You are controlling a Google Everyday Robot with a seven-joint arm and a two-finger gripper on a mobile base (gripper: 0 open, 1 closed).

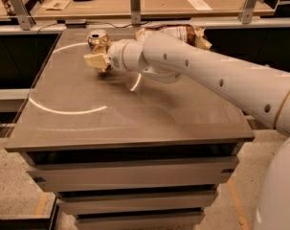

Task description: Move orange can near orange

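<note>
The orange can [97, 36] is near the far left of the grey table [111, 114]; its silver top with pull-tab shows and its sides are mostly covered. My gripper [98, 56], with tan fingers [94, 60], is shut on the can from the front. The white arm [192, 75] reaches in from the right. The orange is hidden or out of view; none shows on the table.
A crinkled brown chip bag [183, 32] lies at the table's far edge, behind the arm. A rail with metal posts [134, 4] and a wooden bench run behind the table. The table's left edge [34, 87] drops off.
</note>
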